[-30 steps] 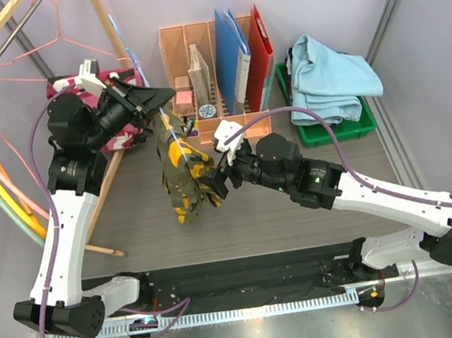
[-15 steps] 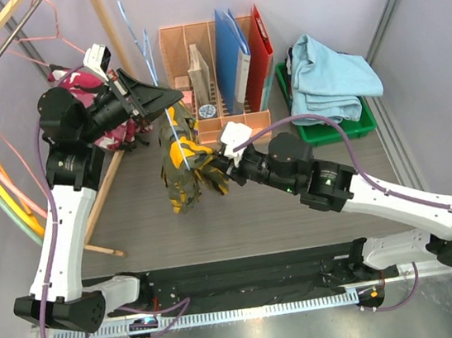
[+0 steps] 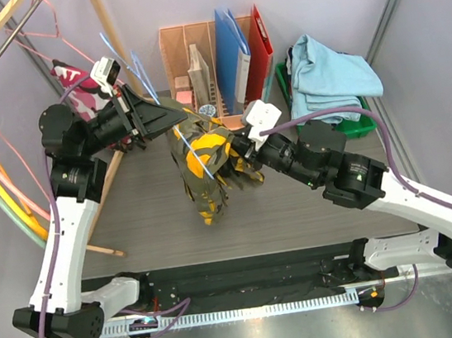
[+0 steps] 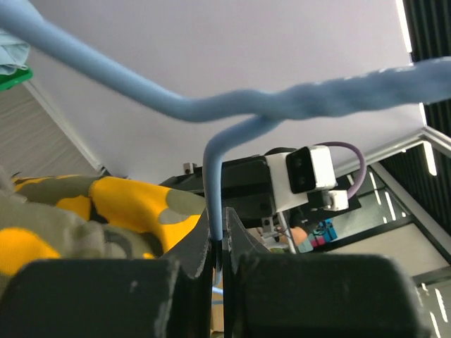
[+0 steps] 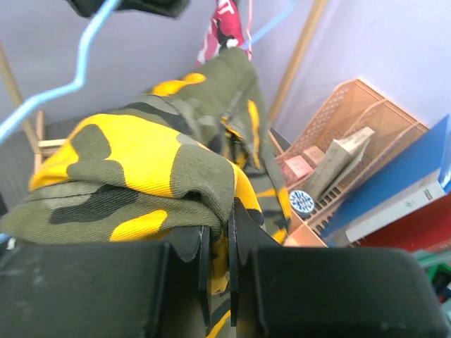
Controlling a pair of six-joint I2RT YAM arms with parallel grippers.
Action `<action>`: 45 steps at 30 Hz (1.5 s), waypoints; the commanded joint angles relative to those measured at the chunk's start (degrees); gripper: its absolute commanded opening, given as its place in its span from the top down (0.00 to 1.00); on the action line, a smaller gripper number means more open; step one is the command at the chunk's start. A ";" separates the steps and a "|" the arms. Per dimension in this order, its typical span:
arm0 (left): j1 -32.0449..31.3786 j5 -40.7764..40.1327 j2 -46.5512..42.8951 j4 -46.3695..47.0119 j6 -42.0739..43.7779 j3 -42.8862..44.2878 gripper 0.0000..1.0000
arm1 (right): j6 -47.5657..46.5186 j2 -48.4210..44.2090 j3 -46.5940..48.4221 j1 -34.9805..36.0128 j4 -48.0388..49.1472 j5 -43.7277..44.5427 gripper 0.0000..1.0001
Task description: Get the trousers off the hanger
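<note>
The left tool [image 4: 217, 248] clamps the light-blue wire hanger [image 4: 213, 183], arm raised; the right tool [image 5: 218, 239], arm reaching forward, pinches the yellow-olive camouflage cloth trousers [image 5: 134, 158].

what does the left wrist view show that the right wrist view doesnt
Only left wrist: the left pincer shut on the blue hanger wire, with the right arm's white camera behind. Only right wrist: the right pincer shut on a fold of the camouflage trousers, plus the orange organizer and blue folder. Both: the hanger and the trousers.
</note>
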 commanded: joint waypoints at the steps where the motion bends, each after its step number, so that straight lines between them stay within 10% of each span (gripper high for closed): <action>1: 0.01 5.13 -2.90 15.82 -6.31 0.37 1.00 | -2.11 0.37 2.22 -0.17 1.70 6.53 0.99; 9: 0.01 4.69 -1.85 14.32 -5.87 3.01 1.00 | 4.38 -5.25 -6.82 -0.17 -1.46 -1.27 0.86; 22: 0.01 4.69 0.09 14.14 -5.87 4.24 1.00 | 11.42 -8.69 -3.07 -0.17 -6.03 -24.40 0.18; 45: 0.01 4.96 -0.70 16.07 -7.36 4.33 1.00 | 4.22 0.10 -2.27 0.71 5.37 -15.53 0.33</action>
